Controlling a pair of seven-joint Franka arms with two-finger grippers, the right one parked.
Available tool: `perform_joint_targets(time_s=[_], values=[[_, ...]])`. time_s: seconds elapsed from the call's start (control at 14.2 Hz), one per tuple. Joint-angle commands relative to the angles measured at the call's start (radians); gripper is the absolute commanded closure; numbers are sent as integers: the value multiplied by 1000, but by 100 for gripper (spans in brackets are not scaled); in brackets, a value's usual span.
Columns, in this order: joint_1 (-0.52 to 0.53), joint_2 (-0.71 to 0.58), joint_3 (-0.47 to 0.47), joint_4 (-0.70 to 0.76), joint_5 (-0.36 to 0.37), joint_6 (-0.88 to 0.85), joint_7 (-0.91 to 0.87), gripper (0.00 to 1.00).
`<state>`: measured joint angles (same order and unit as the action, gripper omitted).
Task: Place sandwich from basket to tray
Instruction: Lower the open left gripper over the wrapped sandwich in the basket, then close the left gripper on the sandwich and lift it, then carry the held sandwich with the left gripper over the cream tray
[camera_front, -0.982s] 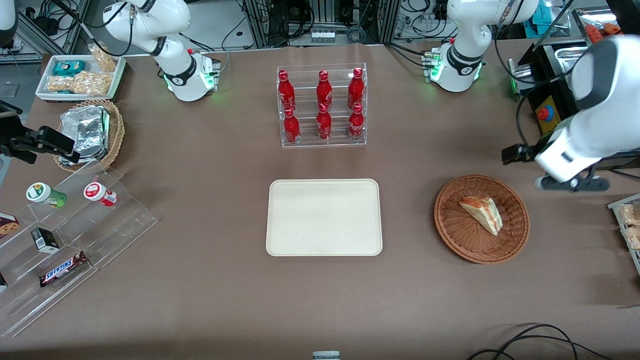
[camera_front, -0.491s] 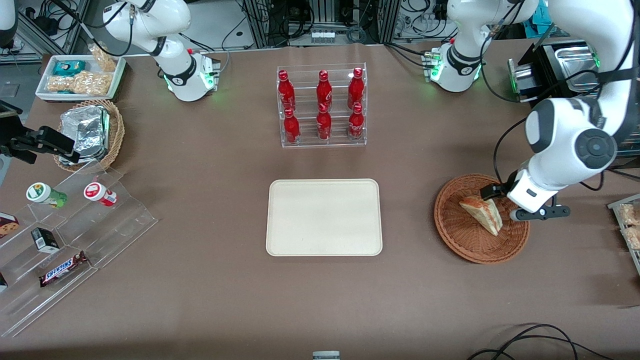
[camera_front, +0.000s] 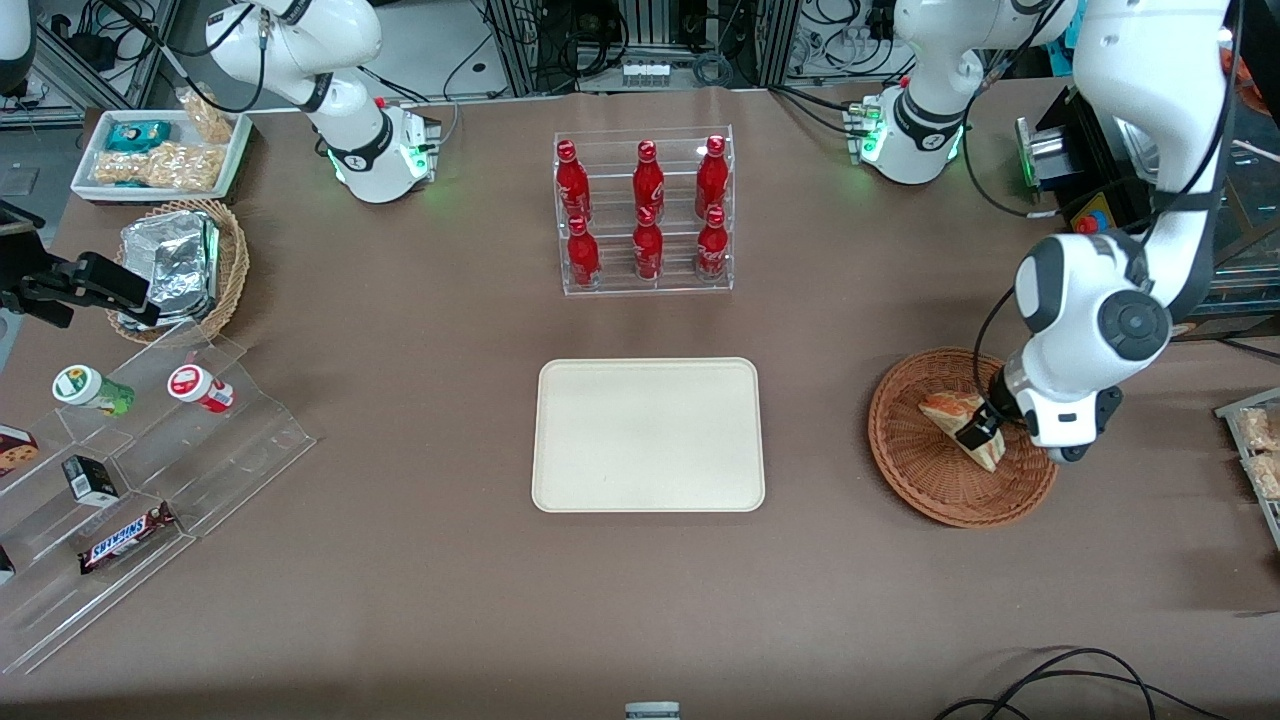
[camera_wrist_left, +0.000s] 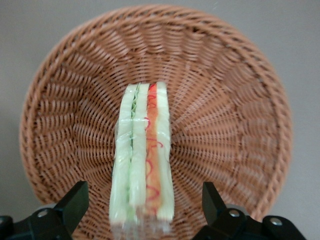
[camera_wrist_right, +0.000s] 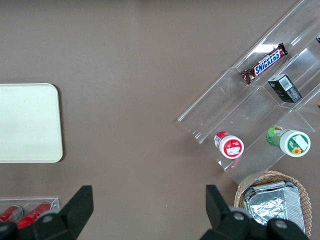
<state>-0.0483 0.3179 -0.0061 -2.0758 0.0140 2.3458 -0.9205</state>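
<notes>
I have the gripper coming down above the basket, its two fingers spread wide on either side of the sandwich with clear gaps between each finger and the bread. The sandwich lies in the middle of the basket with its red-orange and green filling edge facing my wrist camera. The tray sits well apart from the basket, toward the parked arm's end of the table.

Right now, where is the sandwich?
The sandwich lies in the basket toward the working arm's end, below the open gripper's fingers.
</notes>
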Motion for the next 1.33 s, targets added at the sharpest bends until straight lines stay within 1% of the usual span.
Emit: perform_joint_targets(time_s=[0.0,0.07,0.14,0.21,0.28,0.35,0.49,0.56,0.7,0.84,0.98,1.12,1.26], values=[[-1,43,1,20,4,10,-58,61],[-1,44,1,22,4,6,-66,86],[-2,40,1,22,9,-2,-64,90],[-2,32,1,25,11,-25,-63,92],[-2,17,1,57,15,-96,-61,93],[-4,15,1,116,17,-208,-58,93],[-15,30,-3,280,17,-462,-55,93],[-19,44,-6,342,15,-541,-51,93],[-77,50,-9,358,12,-550,-34,93],[-139,61,-9,358,-2,-496,43,93],[-205,88,-11,367,-8,-429,144,91],[-263,142,-34,417,-66,-370,170,91],[-306,211,-66,494,-78,-361,157,89]])
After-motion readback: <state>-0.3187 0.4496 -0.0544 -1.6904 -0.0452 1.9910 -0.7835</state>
